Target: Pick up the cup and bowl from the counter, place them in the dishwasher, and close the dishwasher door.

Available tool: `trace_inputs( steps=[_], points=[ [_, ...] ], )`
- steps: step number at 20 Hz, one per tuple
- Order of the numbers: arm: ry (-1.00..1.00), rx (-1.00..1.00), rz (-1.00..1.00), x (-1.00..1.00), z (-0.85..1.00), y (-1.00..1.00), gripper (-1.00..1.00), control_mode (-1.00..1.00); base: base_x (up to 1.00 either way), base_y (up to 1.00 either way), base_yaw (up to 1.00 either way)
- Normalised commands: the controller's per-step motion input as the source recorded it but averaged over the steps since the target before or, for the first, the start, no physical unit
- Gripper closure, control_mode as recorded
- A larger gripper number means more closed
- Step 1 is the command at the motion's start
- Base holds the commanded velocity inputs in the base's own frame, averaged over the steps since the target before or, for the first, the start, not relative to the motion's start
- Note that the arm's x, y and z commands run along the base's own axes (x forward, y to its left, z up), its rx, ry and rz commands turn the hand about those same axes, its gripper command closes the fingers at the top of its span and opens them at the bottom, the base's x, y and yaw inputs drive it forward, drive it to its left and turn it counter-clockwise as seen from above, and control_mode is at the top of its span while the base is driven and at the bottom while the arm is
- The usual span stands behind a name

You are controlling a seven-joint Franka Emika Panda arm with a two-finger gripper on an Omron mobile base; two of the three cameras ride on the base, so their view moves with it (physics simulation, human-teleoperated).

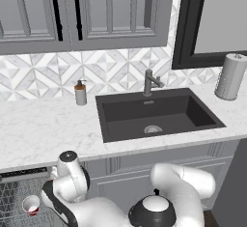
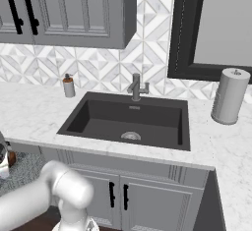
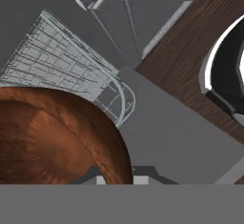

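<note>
Pincer clamped on the bowl (image 3: 52,137), low over the dishwasher's wire rack (image 3: 66,66). Cup (image 1: 31,205) stood upright in that rack, beside the arm. Door (image 3: 181,137) lay open, flat. Further back: counter (image 1: 43,129), sink (image 1: 154,112), soap dispenser (image 1: 80,93).

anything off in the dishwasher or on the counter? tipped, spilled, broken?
Nothing stands out. The cup sits upright in the dishwasher rack, nothing spilled around it. The bowl is gripped at its rim above the rack, looks intact. The counter and sink look tidy, soap dispenser upright.
</note>
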Motion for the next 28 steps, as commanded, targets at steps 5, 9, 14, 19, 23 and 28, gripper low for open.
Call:
trace_inputs(
  steps=[5, 9, 14, 19, 23, 28],
  points=[
    [0.07, -0.02, 0.26, 0.01, -0.50, 0.01, 1.00, -1.00, 0.00, 0.00, 0.00],
    [0.01, -0.01, 0.29, 0.00, -0.53, 0.01, 1.00, -1.00, 0.00, 0.00, 0.00],
    [0.00, -0.01, 0.24, 0.14, -0.20, 0.01, 1.00, -1.00, 0.00, 0.00, 0.00],
    [0.00, -0.02, 0.09, 0.29, -0.14, 0.18, 1.00, -1.00, 0.00, 0.00, 0.00],
    [0.00, -0.01, 0.02, 0.32, -0.33, 0.38, 1.00, -1.00, 0.00, 0.00, 0.00],
    [-0.02, -0.01, 0.00, 0.32, -0.42, 0.41, 1.00, -1.00, 0.00, 0.00, 0.00]
  ],
)
